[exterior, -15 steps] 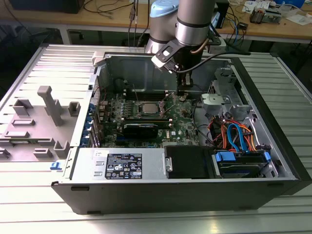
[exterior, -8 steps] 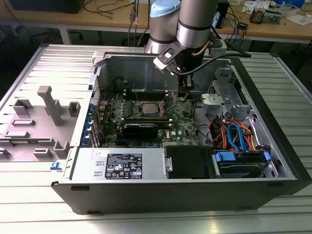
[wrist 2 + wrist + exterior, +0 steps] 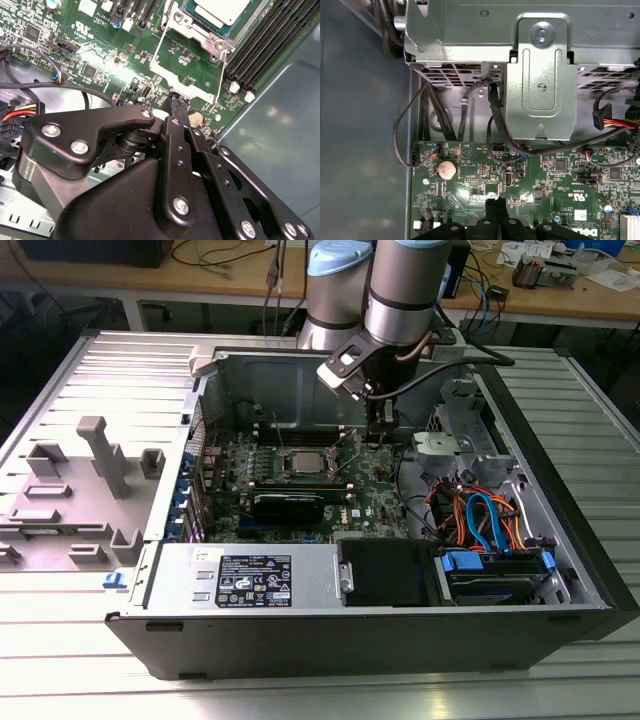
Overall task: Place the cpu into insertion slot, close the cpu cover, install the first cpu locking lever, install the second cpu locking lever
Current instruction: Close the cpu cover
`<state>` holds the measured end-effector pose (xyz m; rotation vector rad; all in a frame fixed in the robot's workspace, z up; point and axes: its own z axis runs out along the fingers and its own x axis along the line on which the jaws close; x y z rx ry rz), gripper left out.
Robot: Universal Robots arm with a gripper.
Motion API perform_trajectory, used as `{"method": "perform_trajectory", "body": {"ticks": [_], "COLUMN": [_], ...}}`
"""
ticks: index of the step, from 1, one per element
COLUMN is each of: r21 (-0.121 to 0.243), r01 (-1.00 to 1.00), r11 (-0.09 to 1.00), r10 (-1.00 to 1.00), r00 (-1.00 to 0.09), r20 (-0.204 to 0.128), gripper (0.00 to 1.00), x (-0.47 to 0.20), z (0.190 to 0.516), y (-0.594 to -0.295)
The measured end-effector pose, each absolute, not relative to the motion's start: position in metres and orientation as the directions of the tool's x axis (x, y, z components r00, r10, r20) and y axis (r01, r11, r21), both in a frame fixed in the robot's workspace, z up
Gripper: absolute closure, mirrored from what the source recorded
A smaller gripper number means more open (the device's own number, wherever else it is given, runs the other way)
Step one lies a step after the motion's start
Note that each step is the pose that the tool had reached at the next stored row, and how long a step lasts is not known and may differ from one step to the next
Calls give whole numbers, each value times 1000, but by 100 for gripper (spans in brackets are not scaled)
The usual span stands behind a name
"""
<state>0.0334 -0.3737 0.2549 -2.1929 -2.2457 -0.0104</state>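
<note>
The cpu [image 3: 303, 462], a small square chip with a silvery top, lies in the motherboard socket [image 3: 220, 11]. The cpu cover [image 3: 197, 31], a thin metal frame, stands open beside it. The wire locking levers [image 3: 156, 47] [image 3: 223, 75] are not latched; one stands raised beside the socket. My gripper [image 3: 380, 432] hangs inside the case to the exterior view's right of the socket. Its fingers are shut together, and the tip [image 3: 178, 104] is just above the green board, close to the socket's lever end. In the first wrist view the tip [image 3: 494, 204] points at bare board.
A black graphics card [image 3: 288, 505] lies in front of the socket, and memory slots [image 3: 265, 45] run beside it. A metal drive bracket [image 3: 540, 75] with black cables [image 3: 492, 115] stands close to the gripper. Coloured cables [image 3: 480, 520] and a power supply [image 3: 250, 580] occupy the case's front.
</note>
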Motion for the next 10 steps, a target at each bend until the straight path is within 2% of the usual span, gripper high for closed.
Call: {"method": "perform_trajectory", "body": {"ticks": [10], "r21": [2], "r01": [1000], "r11": [24], "r10": [1000], "r00": [-24], "r20": [6], "gripper": [89], "x": [27], "z": [250], "y": [-374]}}
